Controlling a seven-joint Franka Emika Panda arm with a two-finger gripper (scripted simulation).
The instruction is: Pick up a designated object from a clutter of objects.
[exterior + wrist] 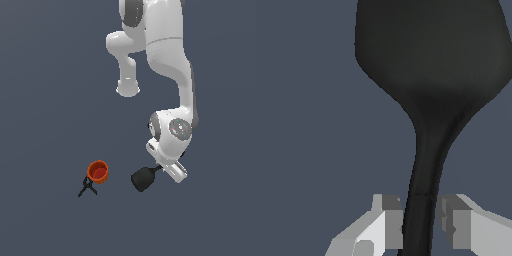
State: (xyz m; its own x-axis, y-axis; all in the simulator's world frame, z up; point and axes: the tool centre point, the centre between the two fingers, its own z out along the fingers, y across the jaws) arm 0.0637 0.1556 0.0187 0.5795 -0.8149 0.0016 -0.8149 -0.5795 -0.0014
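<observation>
Spatula (428, 75) handle is bracketed by the gripper (420, 222), fingers close on both sides; whether contact is made cannot be told. It lies right of the orange cup (98, 171). A thin neck could be twisted or slipped if squeezed off-centre.

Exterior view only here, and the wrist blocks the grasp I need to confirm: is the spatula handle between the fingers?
Observer: Yes. In the wrist view the spatula handle runs straight between the fingers of the gripper.
Operator: Clamped?
Observer: Cannot tell. One finger looks to touch the handle; the other seems to show a sliver of gap.
Operator: Is the grip near the blade?
Observer: No, the blade lies well beyond the fingers, past the neck.
</observation>
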